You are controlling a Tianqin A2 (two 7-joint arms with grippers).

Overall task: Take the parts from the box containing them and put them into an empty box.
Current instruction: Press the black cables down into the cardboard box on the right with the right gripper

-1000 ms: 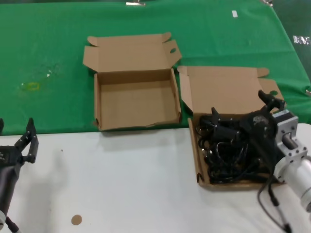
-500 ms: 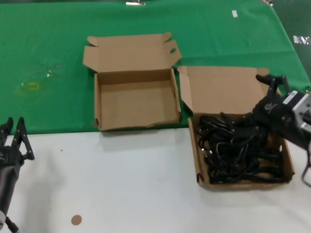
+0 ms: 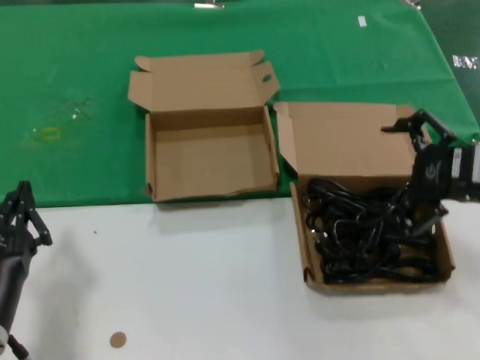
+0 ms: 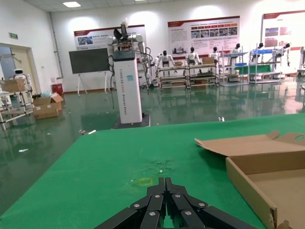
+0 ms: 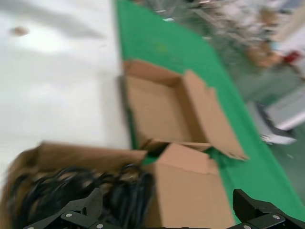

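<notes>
The parts, a tangle of black power cords (image 3: 371, 236), fill the box containing them (image 3: 309, 259) at the right, its lid (image 3: 341, 139) folded back. An empty box (image 3: 210, 161) with a ragged front rim lies open to its left on the green cloth. My right gripper (image 3: 411, 171) hangs open over the right end of the cords, one finger above the lid and one over the cables, holding nothing. In the right wrist view the right gripper (image 5: 167, 212) spans cords (image 5: 81, 191) and lid (image 5: 190, 191). My left gripper (image 3: 21, 214) is shut and empty at the table's left edge.
A white table (image 3: 187, 277) carries the front half of the scene and a green cloth (image 3: 75, 75) the back. A small brown disc (image 3: 118, 340) lies near the front edge. A yellow mark (image 3: 49, 133) sits on the cloth at left. The left wrist view shows the empty box's corner (image 4: 257, 186).
My right gripper has swung from above the middle of the cords to the box's right side, turning toward the lid. My left gripper has stayed in place and its fingers have come together.
</notes>
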